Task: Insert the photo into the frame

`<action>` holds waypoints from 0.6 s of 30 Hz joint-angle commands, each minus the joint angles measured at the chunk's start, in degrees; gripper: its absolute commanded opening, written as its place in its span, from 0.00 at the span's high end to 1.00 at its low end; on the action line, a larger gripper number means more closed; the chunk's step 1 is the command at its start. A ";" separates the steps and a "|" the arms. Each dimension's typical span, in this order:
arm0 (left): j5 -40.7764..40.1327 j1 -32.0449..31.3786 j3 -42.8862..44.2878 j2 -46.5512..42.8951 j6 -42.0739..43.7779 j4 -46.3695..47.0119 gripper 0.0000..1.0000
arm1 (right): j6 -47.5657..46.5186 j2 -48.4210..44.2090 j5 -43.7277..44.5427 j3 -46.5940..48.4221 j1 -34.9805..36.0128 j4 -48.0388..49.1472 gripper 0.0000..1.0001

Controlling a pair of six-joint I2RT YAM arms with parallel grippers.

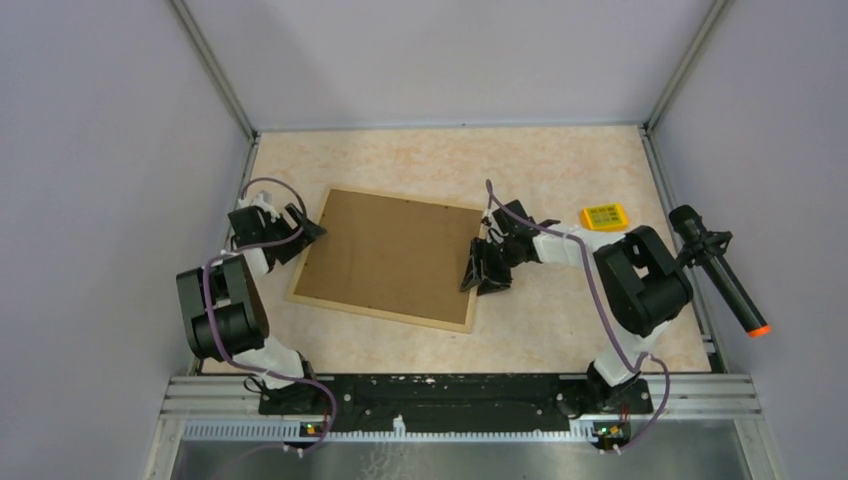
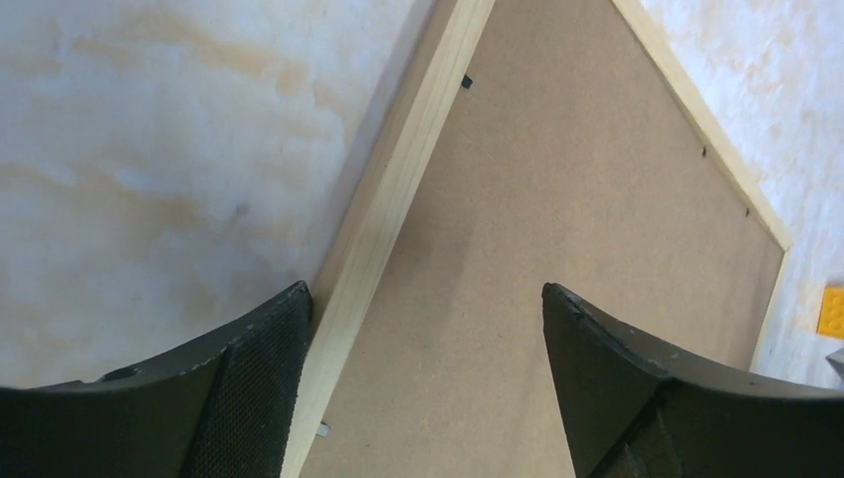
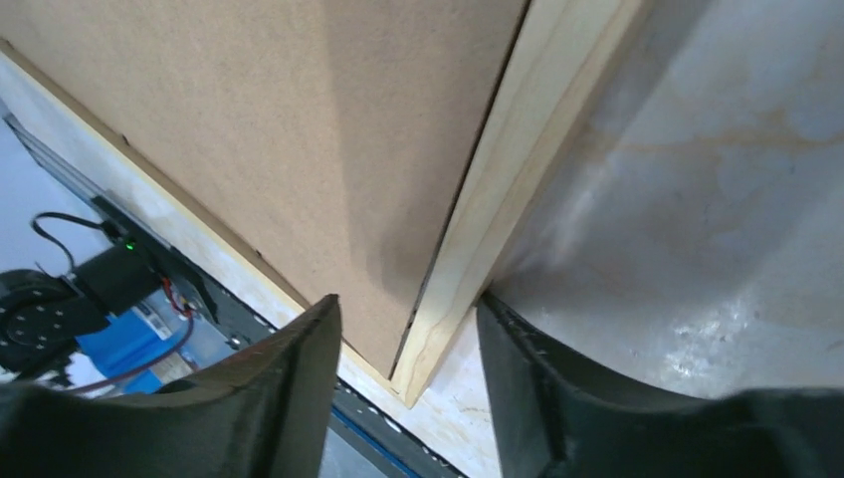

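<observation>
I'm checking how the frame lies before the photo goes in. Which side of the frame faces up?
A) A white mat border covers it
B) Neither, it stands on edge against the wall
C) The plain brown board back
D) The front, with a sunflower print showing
C: the frame lies flat on the table, its plain brown board back up inside the light wood rim, and no print shows in any view.

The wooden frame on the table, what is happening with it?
The frame lies on the table, brown back up. The left gripper is at its left edge and the right gripper at its right edge, each with open jaws astride the wooden rim, neither closed on it. The photo shows in no view, so whether it is inside cannot be told.
</observation>
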 commanded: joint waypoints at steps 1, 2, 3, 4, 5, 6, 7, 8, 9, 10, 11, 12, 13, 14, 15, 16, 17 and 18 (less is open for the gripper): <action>5.92 -4.05 2.67 -8.08 1.74 -27.49 0.11 | -8.32 1.00 12.21 -3.75 2.64 -5.23 0.42; 3.19 -4.08 4.16 -9.23 2.05 -27.53 0.09 | -9.09 -0.20 12.54 -3.34 2.52 -6.52 0.39; 0.47 -4.04 5.57 -9.64 1.92 -27.95 0.08 | -9.58 -1.02 12.49 -2.91 2.34 -7.48 0.37; -1.67 -3.93 6.91 -9.58 1.44 -28.31 0.06 | -9.86 -1.53 12.14 -2.62 2.21 -8.01 0.35; -3.19 -3.98 7.93 -9.34 0.72 -28.27 0.05 | -10.09 -1.82 11.54 -2.47 1.98 -8.28 0.34; -4.63 -4.00 8.48 -9.13 -0.17 -27.86 0.03 | -10.23 -2.03 11.31 -2.36 1.78 -8.56 0.33; -6.40 -3.95 8.49 -8.98 -1.01 -27.19 0.02 | -10.30 -2.23 11.19 -2.58 1.47 -8.68 0.32; -7.64 -3.80 8.33 -8.66 -1.75 -26.57 0.01 | -10.37 -2.53 10.58 -3.05 0.92 -8.18 0.31; -8.50 -3.63 8.45 -8.08 -1.99 -27.09 0.01 | -10.51 -2.74 9.86 -3.64 -0.02 -7.26 0.31; -9.74 -3.58 8.63 -7.45 -2.06 -27.80 0.01 | -10.52 -2.78 9.03 -4.20 -1.02 -6.12 0.30; -10.62 -3.43 8.28 -6.79 -2.01 -28.06 0.01 | -10.54 -2.53 8.17 -4.54 -2.18 -4.97 0.30; -11.06 -3.20 7.57 -6.18 -1.95 -27.98 0.01 | -10.71 -1.92 7.75 -4.39 -2.96 -4.21 0.30; -11.18 -2.80 7.09 -5.38 -1.97 -28.22 0.01 | -10.90 -1.27 7.96 -4.04 -3.46 -3.54 0.30; -11.12 -2.24 6.47 -4.58 -2.17 -28.45 0.01 | -10.95 -0.60 8.43 -3.63 -3.72 -2.91 0.30; -10.59 -1.75 5.73 -3.86 -2.24 -28.22 0.01 | -10.96 0.38 8.53 -3.21 -3.96 -2.40 0.30; -10.26 -1.57 4.74 -3.29 -2.16 -27.38 0.01 | -11.00 1.34 8.05 -2.61 -4.07 -1.92 0.30; -9.19 -1.52 4.21 -1.84 -2.00 -27.07 0.01 | -11.04 2.05 7.71 -2.12 -4.09 -1.37 0.30; -7.68 -1.55 4.45 -0.48 -1.82 -27.81 0.01 | -11.01 2.68 7.49 -1.56 -4.09 -0.82 0.30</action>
